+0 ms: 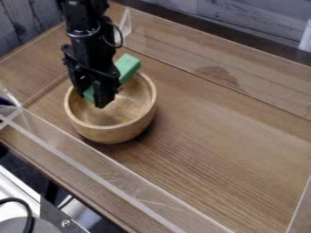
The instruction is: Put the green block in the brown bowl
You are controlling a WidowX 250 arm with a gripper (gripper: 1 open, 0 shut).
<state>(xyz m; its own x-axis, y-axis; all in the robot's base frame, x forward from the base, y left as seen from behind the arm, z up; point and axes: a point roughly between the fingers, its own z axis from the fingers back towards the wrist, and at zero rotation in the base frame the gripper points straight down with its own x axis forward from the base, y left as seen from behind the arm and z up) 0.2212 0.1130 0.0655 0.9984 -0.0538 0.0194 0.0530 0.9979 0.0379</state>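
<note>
My black gripper [98, 95] hangs over the brown bowl [118, 129], its fingertips down inside the bowl's left half, just above the pale inner floor. The green block [126, 65] shows as a bright green bar sticking out to the right of the fingers, above the bowl's far rim. The gripper is shut on the block, which stays with it as it moves. The fingers hide the block's middle. The bowl stands on the wooden table at the left.
The wooden table [219, 118] is enclosed by low clear plastic walls, one along the front [85, 164] and one along the back [206, 36]. Dark cables lie below the table's front-left edge [18, 214].
</note>
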